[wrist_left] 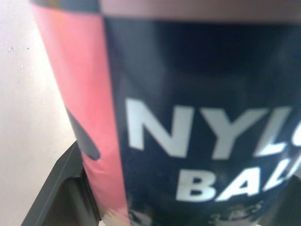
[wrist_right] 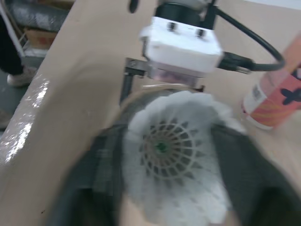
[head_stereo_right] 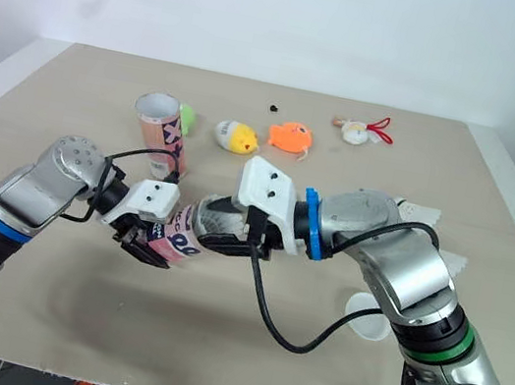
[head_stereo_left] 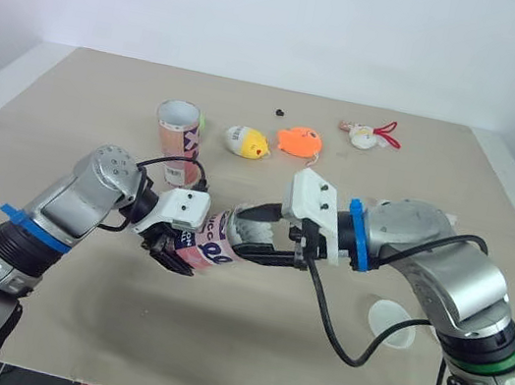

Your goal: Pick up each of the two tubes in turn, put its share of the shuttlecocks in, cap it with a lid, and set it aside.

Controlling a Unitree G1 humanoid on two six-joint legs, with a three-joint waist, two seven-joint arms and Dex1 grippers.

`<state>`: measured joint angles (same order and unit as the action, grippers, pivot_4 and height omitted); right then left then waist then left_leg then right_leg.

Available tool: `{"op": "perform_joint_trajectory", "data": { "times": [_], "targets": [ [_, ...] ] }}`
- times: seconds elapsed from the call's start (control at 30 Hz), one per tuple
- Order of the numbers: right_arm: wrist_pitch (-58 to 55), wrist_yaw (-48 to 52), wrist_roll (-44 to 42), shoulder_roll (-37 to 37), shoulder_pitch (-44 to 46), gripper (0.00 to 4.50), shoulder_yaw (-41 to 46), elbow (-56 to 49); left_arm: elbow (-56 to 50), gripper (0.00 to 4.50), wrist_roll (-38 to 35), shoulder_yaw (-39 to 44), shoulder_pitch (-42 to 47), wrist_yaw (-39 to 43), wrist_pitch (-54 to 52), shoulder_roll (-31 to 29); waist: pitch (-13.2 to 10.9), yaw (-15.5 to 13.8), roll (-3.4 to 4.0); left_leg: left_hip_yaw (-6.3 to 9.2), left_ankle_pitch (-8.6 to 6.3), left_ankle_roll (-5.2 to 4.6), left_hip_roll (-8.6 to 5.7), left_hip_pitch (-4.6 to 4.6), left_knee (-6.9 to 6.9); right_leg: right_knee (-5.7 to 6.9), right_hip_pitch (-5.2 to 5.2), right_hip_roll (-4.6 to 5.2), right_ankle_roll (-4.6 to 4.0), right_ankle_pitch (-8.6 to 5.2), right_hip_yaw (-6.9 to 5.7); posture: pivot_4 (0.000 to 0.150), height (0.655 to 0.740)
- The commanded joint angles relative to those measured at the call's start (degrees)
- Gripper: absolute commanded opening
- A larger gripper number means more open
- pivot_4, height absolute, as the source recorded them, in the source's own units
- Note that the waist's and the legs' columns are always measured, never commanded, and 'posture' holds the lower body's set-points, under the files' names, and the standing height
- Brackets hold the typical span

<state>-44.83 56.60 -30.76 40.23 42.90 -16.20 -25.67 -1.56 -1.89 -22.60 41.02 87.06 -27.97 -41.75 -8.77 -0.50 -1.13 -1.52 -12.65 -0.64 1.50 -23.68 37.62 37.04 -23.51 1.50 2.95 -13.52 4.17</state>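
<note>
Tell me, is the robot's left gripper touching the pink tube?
Touching. In the left wrist view the pink and navy tube sits squeezed between the black fingers of the left gripper, with no gap; the left eye view shows them clamped around it.

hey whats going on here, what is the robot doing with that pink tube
The left gripper holds a pink and navy tube on its side. The right gripper is letting go of a white shuttlecock in the tube's open end. A second tube stands upright behind them with no lid on, and a clear lid lies by the right arm.
</note>
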Motion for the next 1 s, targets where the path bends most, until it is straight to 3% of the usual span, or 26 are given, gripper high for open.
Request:
{"op": "perform_joint_trajectory", "data": {
  "times": [0.03,0.27,0.57,0.77,0.87,1.0],
  "targets": [
    [-2.11,3.07,-8.14,-0.54,-0.20,4.26,5.68,-2.80,0.21,3.24,-0.37,-1.90,-0.58,-0.76,-0.75,1.26,0.00,0.00,0.00,0.04,0.00,0.00,0.00,0.00,0.00,0.00,0.01,-0.01,-0.01,-0.01,-0.02,0.150,0.7400],
    [-5.04,1.90,-17.89,1.19,-4.13,4.26,16.48,-3.85,1.08,3.24,-0.84,-1.64,0.00,-0.97,0.07,2.22,0.00,0.02,0.00,0.07,0.00,-0.01,0.00,0.00,0.02,0.00,0.05,0.00,0.02,0.01,-0.05,0.150,0.7400],
    [-4.17,0.13,-17.10,1.96,-6.11,4.26,15.81,-4.36,2.28,3.24,-0.54,-1.94,0.71,-0.44,0.97,2.55,0.00,-0.01,0.00,0.08,0.00,-0.01,-0.01,0.01,0.04,0.00,0.06,0.02,0.02,0.02,-0.05,0.150,0.7400],
    [-3.83,0.00,-18.28,4.71,-5.65,4.26,21.13,-1.24,1.52,3.24,-1.86,-0.58,0.43,-0.88,1.49,3.42,-0.01,-0.05,0.00,0.09,0.00,-0.01,-0.06,-0.04,0.06,-0.01,0.04,0.07,0.05,0.01,-0.06,0.150,0.7400],
    [-4.92,-0.45,-18.51,5.43,-5.03,3.40,20.74,-0.78,1.59,3.24,-1.69,-0.88,0.49,-0.75,1.66,3.40,-0.01,-0.01,0.00,0.07,0.00,-0.01,-0.09,-0.06,0.07,-0.02,0.03,0.11,0.10,0.01,-0.05,0.150,0.7400],
    [-4.80,1.26,-16.85,5.81,-5.30,1.54,16.25,-1.92,1.94,3.24,-1.38,-1.26,0.64,-0.75,1.95,3.46,-0.01,-0.01,0.00,0.09,0.00,-0.01,-0.06,-0.10,0.05,-0.02,-0.03,0.06,0.07,-0.01,-0.05,0.150,0.7400]
  ]
}}
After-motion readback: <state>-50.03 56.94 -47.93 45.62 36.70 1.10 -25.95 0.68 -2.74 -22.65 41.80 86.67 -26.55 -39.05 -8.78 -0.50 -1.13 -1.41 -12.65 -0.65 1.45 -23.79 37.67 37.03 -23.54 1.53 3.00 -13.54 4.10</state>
